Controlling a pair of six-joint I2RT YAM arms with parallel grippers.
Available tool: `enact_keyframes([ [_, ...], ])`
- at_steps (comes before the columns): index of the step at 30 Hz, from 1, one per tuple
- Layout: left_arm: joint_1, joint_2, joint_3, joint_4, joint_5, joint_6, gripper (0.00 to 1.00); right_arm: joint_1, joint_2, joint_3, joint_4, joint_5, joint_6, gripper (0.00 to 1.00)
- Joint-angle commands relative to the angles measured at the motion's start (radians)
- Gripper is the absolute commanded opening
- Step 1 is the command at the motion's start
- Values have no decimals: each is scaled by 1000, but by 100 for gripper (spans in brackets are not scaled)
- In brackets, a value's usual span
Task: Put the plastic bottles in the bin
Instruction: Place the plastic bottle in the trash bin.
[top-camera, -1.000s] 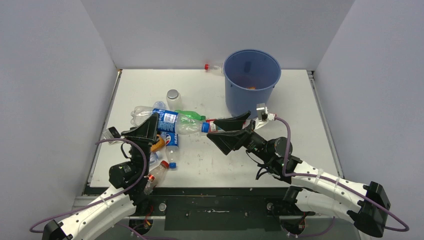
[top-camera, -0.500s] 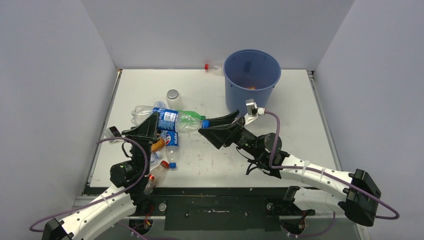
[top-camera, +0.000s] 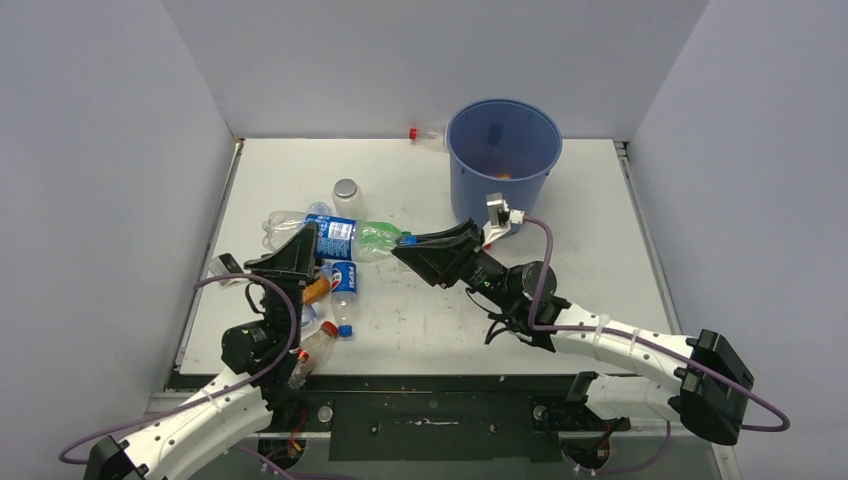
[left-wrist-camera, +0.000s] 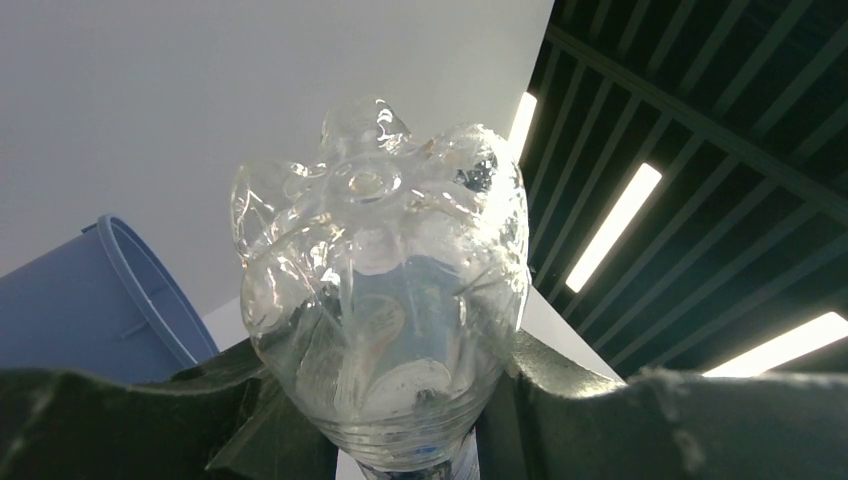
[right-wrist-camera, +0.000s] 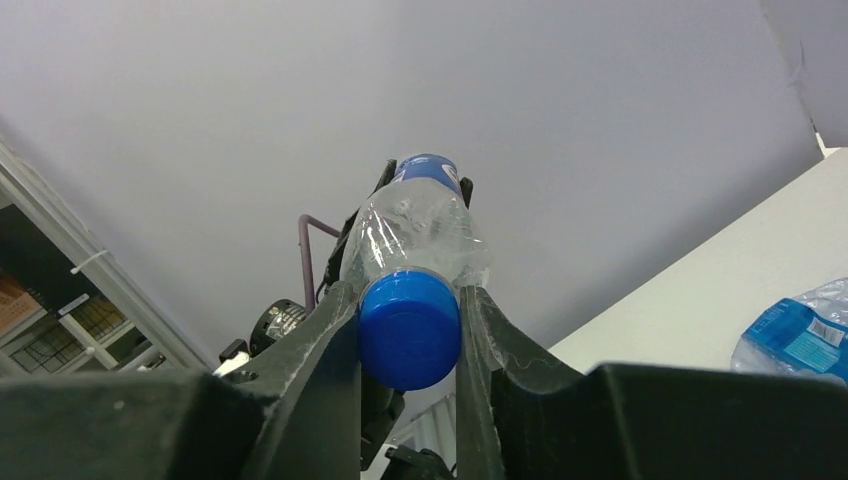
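Note:
A clear Pepsi-labelled bottle (top-camera: 335, 238) hangs level above the table, held at both ends. My left gripper (top-camera: 303, 248) is shut around its body near the base; the left wrist view shows its clear ribbed bottom (left-wrist-camera: 380, 270) between my left gripper's (left-wrist-camera: 385, 400) fingers. My right gripper (top-camera: 404, 246) is shut on its blue cap (right-wrist-camera: 409, 328), which sits squeezed between my right gripper's (right-wrist-camera: 410, 305) fingers. The blue bin (top-camera: 503, 150) stands at the back right, just beyond the right gripper, with something orange at its bottom. More bottles lie below the left gripper: a Pepsi one (top-camera: 344, 290) and a red-capped one (top-camera: 313, 350).
A green bottle (top-camera: 378, 238) lies behind the held one. A small upright bottle (top-camera: 346, 192) stands at mid-left, and a red-capped bottle (top-camera: 424, 134) lies by the back wall next to the bin. Grey walls close in three sides.
My right gripper moved left from beside the bin to the bottle's blue cap and shut on it. The left gripper stayed put with the bottle.

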Motion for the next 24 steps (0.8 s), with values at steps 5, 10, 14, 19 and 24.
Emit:
enact_keyframes([
  [5,-5,-66,27,-111,54,-3,73,0,-38,65,-66,-10,-29,5],
  [10,-3,-181,37,-287,8,101,96,0,-167,135,-361,29,-172,5],
  [14,-2,-313,141,-638,-124,317,96,0,-273,339,-888,228,-398,5],
  [19,-2,-330,268,-856,-321,624,96,0,-214,672,-1354,617,-544,5],
  [24,-1,-233,325,-882,-308,833,96,-2,-69,873,-1567,965,-570,5],
])
